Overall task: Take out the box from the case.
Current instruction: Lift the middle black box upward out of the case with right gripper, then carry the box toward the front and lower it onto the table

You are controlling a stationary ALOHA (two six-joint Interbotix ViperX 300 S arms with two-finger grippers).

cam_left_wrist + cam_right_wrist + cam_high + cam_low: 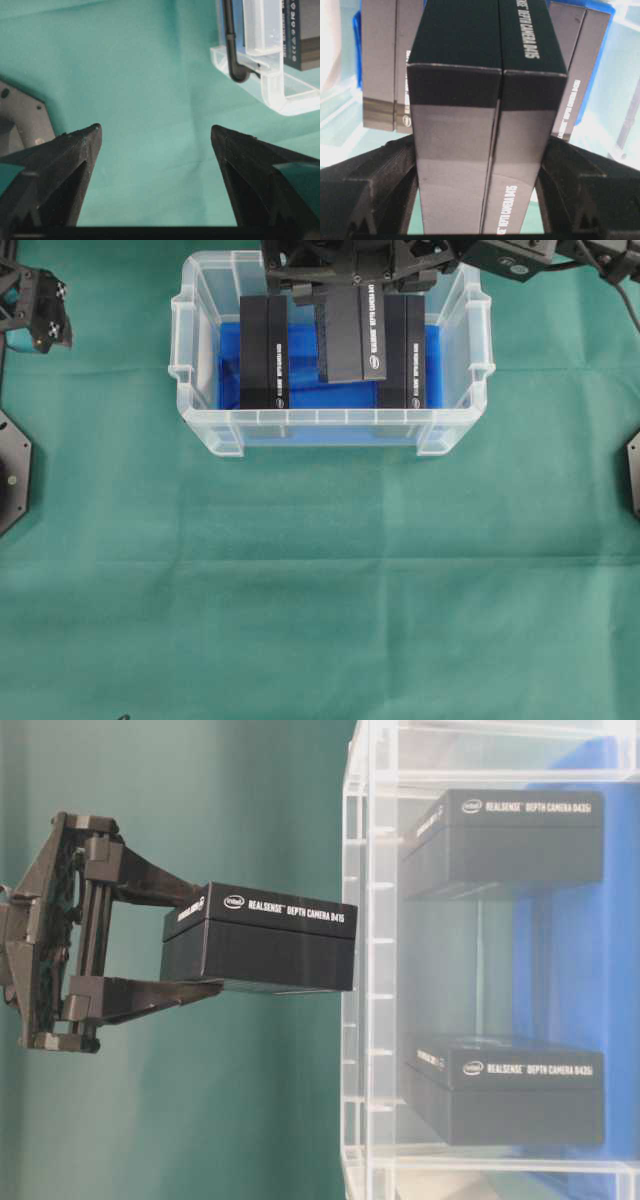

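Over the case (200, 430), the right gripper (345, 285) is clamped on a black RealSense D415 box (350, 335), one finger on each long side. Table-level view shows the box (260, 940) mostly clear of the case rim (352, 970), only its leading end level with it. Overhead, the held box sits tilted between the other two.

Two more black RealSense boxes remain inside on the blue cloth (320, 395): one on the left (263, 350), one on the right (408, 350), both standing on edge along the near-far axis, apart from each other.

Right wrist view: held box (485, 125) fills the frame, fingers (375, 185) pressed against both sides, the two other boxes visible beyond it.

Left gripper (40, 310) is parked at the far left edge, well apart from the case. Left wrist view shows its fingers (65, 165) spread wide, nothing between them, over the green tablecloth (150, 100), with a case corner (270, 85) at upper right.
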